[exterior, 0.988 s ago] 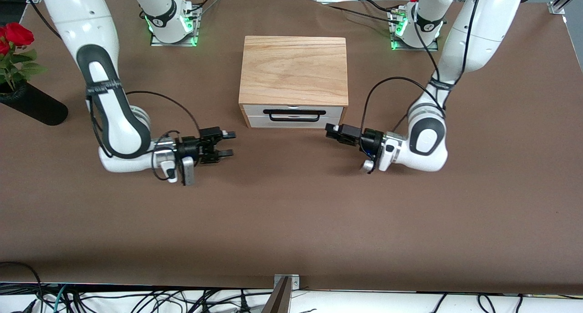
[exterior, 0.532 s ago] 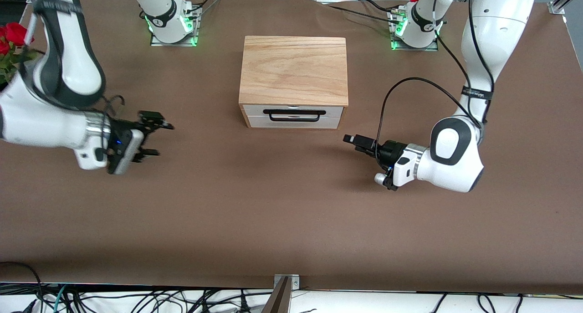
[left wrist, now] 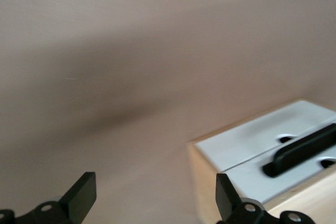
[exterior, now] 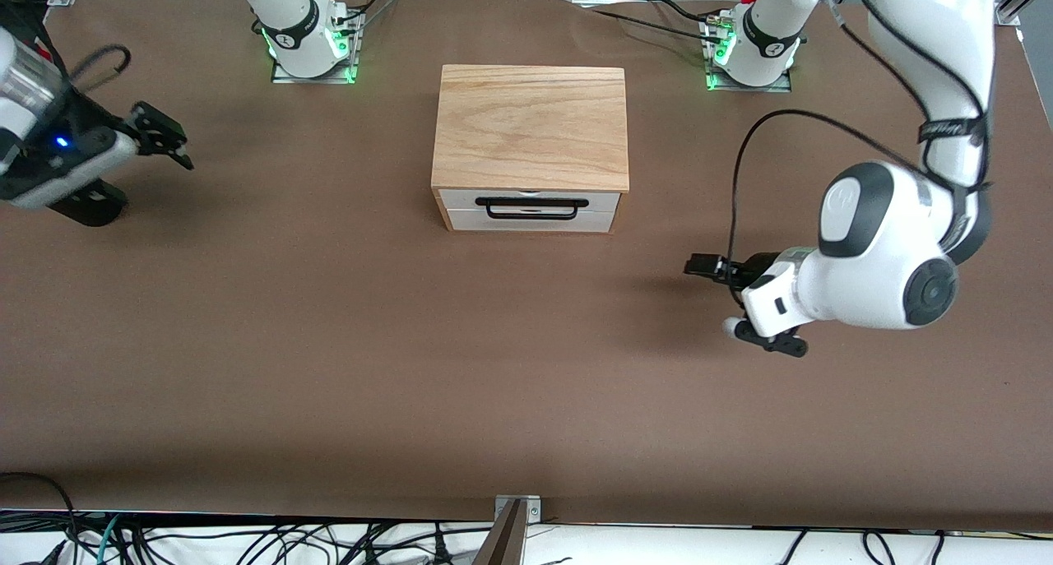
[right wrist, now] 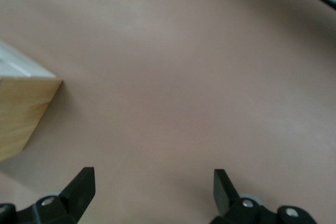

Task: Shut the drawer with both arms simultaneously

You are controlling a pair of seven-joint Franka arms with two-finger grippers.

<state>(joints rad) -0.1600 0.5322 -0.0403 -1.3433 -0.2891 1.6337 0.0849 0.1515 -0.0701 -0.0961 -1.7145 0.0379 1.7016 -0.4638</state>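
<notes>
The oak-grain box (exterior: 531, 129) stands mid-table. Its drawer (exterior: 461, 201), white-fronted with a black wire handle (exterior: 531, 209), sits flush in the box above the plain white panel. My left gripper (exterior: 699, 266) is open and empty, raised over the bare table toward the left arm's end, well apart from the box. Its wrist view shows the gripper (left wrist: 152, 195), the drawer front (left wrist: 252, 179) and the handle (left wrist: 304, 150). My right gripper (exterior: 177, 147) is open and empty, raised over the table toward the right arm's end. Its wrist view shows the gripper (right wrist: 152, 187) and a box corner (right wrist: 21, 114).
A black vase (exterior: 90, 207) lies under the right arm's hand at that end of the table. The arm bases (exterior: 308, 43) (exterior: 753, 47) stand at the table's back edge. A metal bracket (exterior: 514, 511) sits at the front edge. The brown tabletop (exterior: 526, 368) is bare.
Both grippers have drawn away from the drawer front, each toward its own arm's end of the table. The right one also rose. The drawer stays shut in the box.
</notes>
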